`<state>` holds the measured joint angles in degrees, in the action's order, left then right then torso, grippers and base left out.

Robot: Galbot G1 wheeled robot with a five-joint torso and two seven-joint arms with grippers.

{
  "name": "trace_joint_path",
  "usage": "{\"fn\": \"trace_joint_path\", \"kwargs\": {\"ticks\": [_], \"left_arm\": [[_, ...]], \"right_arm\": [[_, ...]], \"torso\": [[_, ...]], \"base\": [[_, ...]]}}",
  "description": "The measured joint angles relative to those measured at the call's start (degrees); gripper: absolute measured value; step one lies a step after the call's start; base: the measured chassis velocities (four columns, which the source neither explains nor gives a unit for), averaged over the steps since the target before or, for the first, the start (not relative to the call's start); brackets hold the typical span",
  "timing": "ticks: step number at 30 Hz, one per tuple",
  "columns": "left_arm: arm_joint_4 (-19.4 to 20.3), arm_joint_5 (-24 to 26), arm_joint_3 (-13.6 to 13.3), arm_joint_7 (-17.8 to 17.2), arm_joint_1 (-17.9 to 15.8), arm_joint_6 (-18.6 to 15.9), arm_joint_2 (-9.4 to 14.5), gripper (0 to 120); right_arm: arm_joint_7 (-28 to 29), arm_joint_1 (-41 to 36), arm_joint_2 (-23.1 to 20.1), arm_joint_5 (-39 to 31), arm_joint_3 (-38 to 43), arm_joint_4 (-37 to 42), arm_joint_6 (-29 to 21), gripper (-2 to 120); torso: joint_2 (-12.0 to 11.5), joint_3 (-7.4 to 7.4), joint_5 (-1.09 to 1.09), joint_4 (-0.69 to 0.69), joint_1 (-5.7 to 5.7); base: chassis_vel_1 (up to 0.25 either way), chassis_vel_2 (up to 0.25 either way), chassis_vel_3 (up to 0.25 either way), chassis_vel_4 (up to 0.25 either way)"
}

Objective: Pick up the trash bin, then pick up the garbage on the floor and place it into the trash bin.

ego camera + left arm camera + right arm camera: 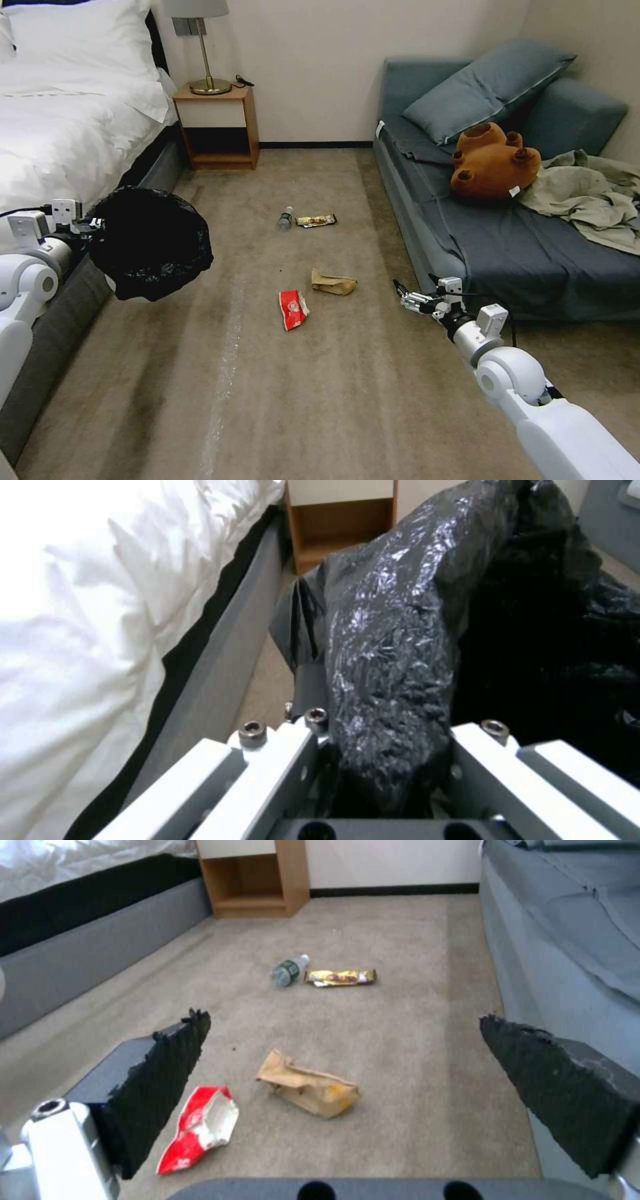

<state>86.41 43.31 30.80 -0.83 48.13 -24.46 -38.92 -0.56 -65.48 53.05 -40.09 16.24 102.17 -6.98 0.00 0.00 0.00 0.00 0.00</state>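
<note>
My left gripper (pixel 93 225) is shut on the rim of the trash bin (pixel 150 243), holding it off the floor beside the bed, mouth tilted toward me. The left wrist view shows the bin's glossy black bag (pixel 393 655) pinched between the fingers (pixel 280 760). The garbage lies on the carpet: a red-and-white packet (pixel 293 309), a brown paper bag (pixel 333 283), a small bottle (pixel 285 218) and a gold wrapper (pixel 316 220). My right gripper (pixel 402 295) hovers open, right of the paper bag (pixel 310 1087) and packet (pixel 200 1127), above the floor.
A white bed (pixel 67 133) runs along the left, with a wooden nightstand (pixel 217 127) and lamp at the back wall. On the right, a grey sofa bed (pixel 520 253) carries a pillow, a brown plush bear (pixel 493 163) and an olive cloth (pixel 593 197). Carpet lies between them.
</note>
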Motion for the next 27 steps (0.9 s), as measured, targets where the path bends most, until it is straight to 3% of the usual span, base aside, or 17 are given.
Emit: {"fn": "trace_joint_path", "kwargs": {"ticks": [27], "left_arm": [[-1.1, -1.0, 0.2, 1.5, 0.3, 1.4, -0.4, 4]], "right_arm": [[-0.3, 0.0, 1.0, 1.0, -1.3, -1.0, 0.0, 100]], "torso": [[0.0, 0.0, -0.01, -0.01, 0.0]], "base": [[-0.111, 0.113, 0.114, -0.115]]}}
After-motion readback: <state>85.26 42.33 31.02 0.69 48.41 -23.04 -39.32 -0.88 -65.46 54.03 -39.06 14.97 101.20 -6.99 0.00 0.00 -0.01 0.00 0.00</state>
